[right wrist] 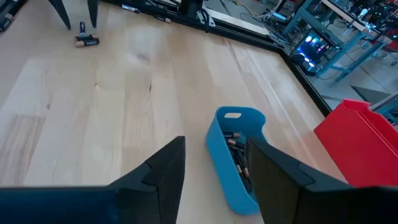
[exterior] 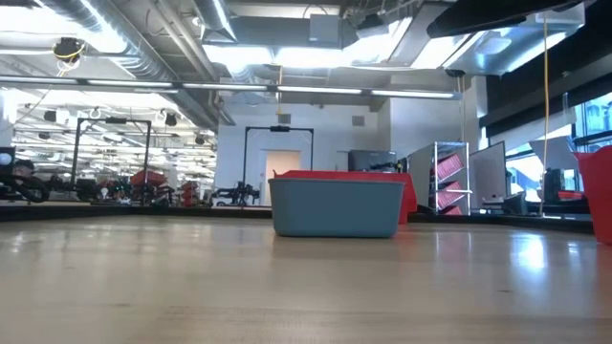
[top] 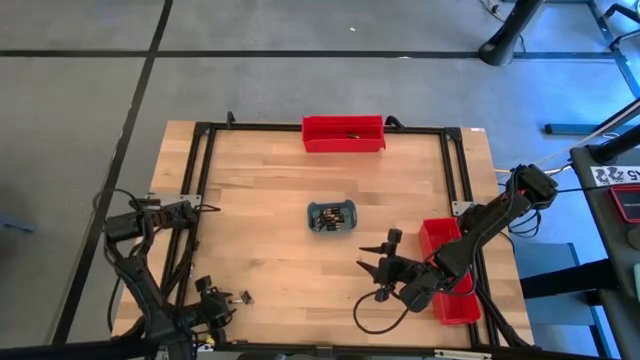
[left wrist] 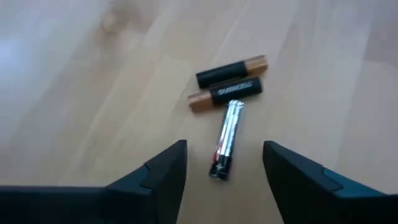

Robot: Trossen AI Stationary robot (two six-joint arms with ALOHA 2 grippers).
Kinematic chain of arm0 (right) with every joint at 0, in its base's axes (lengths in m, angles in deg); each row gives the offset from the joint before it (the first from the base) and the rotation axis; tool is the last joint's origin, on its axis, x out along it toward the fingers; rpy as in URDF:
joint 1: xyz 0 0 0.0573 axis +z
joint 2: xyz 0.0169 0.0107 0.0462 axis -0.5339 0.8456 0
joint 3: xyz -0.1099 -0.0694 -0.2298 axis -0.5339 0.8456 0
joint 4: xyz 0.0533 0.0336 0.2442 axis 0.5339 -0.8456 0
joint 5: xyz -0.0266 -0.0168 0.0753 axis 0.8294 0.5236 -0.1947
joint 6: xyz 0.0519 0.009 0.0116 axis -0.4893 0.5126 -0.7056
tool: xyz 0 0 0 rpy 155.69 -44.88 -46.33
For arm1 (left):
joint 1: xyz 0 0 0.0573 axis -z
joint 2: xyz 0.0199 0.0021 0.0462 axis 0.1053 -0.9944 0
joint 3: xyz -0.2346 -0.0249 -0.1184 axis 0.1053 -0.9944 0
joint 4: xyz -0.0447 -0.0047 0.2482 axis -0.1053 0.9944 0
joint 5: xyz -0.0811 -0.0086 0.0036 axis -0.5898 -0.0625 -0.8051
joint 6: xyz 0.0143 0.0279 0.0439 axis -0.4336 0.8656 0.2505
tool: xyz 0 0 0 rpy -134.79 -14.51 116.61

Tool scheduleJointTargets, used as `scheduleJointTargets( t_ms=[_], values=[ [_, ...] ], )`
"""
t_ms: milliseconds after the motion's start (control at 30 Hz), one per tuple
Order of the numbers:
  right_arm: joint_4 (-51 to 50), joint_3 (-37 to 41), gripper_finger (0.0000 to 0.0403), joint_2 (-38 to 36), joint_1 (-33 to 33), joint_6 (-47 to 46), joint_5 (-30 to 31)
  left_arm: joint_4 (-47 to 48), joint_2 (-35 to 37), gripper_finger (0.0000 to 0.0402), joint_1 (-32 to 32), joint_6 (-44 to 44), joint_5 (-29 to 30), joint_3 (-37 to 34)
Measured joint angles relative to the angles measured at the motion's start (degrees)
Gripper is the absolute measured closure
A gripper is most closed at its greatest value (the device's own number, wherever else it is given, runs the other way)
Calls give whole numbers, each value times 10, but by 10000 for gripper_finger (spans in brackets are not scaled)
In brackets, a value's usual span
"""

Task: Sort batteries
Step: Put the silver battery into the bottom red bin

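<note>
- Your left gripper (left wrist: 224,163) stands open at the table's (top: 270,250) near-left corner, over a silvery battery (left wrist: 225,140) lying free between its fingers, touching two copper-topped batteries (left wrist: 229,84) beyond.
- In the middle, your grey-blue tray (top: 331,216) holds more batteries (right wrist: 238,155).
- Your right gripper (right wrist: 214,177) hovers open, empty, just right of the tray, beside a red bin (top: 447,272).
</note>
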Motion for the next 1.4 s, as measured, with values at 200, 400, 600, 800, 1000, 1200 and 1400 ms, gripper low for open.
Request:
scheduleJointTargets(
  t_ms=[200,400,600,800,1000,1200,1400],
  values=[
    [9,0,233,2,0,-7,0,-96,5,238,1,40,12,-48],
    [7,0,233,2,0,-9,0,-97,5,332,15,-2,-11,-50],
    [7,0,233,2,0,-9,0,-90,5,379,28,-48,-14,-38],
    [14,2,233,2,0,8,-14,10,31,379,16,-24,-99,41],
    [258,81,233,3,-20,158,-146,117,49,379,-28,38,25,103],
    [595,167,233,12,-72,245,-368,89,50,379,-102,142,273,82],
    [640,154,233,13,-100,259,-429,-44,51,379,-198,313,350,51]
  ],
)
